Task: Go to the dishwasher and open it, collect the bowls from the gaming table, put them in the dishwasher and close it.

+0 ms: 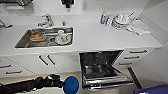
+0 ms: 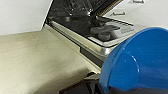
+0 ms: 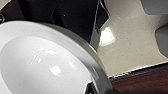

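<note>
The left gripper (image 1: 60,83) has its jaws clenched on the blue bowl (image 1: 71,85), just beside the open dishwasher (image 1: 101,68). A white bowl (image 3: 42,62) sits close at the right wrist; its jaws' state I cannot tell.

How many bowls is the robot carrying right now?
2. A blue bowl is at the end of the left arm, just left of the open dishwasher. A white bowl looms large at the right wrist. Others may be out of sight.
</note>
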